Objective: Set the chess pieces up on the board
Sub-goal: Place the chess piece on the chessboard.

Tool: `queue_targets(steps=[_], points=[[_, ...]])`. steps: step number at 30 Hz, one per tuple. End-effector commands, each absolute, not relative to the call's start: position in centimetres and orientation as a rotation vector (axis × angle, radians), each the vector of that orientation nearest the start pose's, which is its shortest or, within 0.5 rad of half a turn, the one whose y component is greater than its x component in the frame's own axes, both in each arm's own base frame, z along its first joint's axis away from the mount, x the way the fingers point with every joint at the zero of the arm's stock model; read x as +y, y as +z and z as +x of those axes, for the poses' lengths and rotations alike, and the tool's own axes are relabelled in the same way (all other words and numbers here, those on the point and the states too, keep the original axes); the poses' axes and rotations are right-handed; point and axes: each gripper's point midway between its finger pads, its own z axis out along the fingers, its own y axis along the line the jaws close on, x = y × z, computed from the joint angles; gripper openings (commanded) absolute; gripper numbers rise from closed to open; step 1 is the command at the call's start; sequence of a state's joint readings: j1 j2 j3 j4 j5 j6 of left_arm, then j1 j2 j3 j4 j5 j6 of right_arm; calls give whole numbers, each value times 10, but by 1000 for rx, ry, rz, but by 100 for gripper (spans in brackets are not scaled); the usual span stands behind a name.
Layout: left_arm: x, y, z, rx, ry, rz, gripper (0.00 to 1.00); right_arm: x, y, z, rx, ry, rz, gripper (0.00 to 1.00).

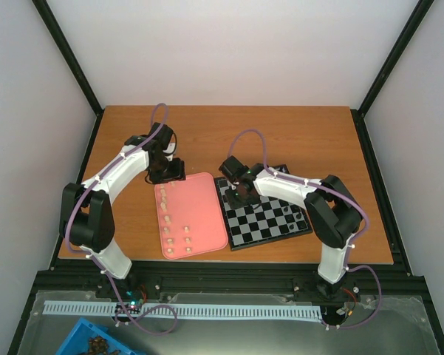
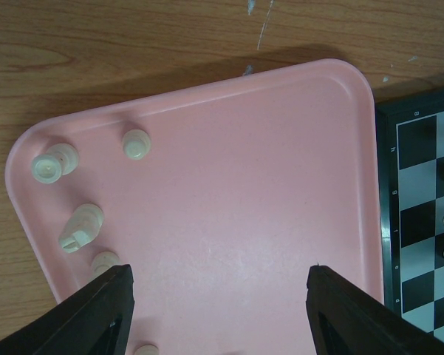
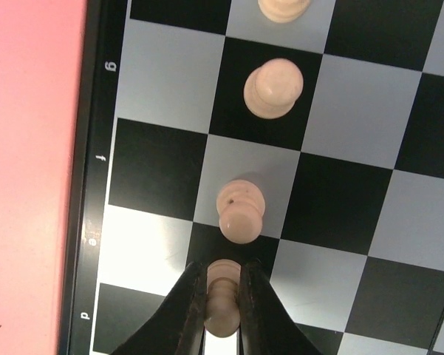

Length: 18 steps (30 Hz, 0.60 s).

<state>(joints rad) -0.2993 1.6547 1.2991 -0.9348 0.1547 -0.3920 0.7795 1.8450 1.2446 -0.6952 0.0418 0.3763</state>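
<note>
Inside white walls (image 1: 244, 44), on the wooden table (image 1: 295, 133), the right gripper (image 3: 222, 270) is pinching a cream piece (image 3: 223, 310) over the board (image 3: 162, 74), while the left gripper (image 2: 220, 296) is hovering wide-spread over the pink tray (image 2: 244, 185), chess pieces (image 2: 136, 143) lying beside one finger (image 2: 103, 310).

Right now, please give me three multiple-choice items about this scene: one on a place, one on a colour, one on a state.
1. In the top view, where does the tray lie?
A) left of the board
B) right of the board
C) on top of the board

2. What colour is the tray?
A) blue
B) pink
C) green

3. What is the right tool doing?
A) open over the tray
B) shut on nothing
C) shut on a cream piece

Answers:
1 A: the tray's edge runs beside the board's left rim.
2 B: it is pink in every view.
3 C: the wrist view shows it clamping the piece.
</note>
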Motion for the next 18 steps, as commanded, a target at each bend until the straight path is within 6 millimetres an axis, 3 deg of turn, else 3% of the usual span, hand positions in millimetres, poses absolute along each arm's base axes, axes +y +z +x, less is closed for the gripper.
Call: queue_targets(steps=[1,9,18], points=[[-137,121,342,2887,-373,-61,66,275,35,291,2823,144,-550,4],[-136,121,341,2888,-367,-60,66,274,33,288,2834,132,-558,5],[-135,119,339,2893,-367,-62,66,274,47,281,2818,137,-590,30]])
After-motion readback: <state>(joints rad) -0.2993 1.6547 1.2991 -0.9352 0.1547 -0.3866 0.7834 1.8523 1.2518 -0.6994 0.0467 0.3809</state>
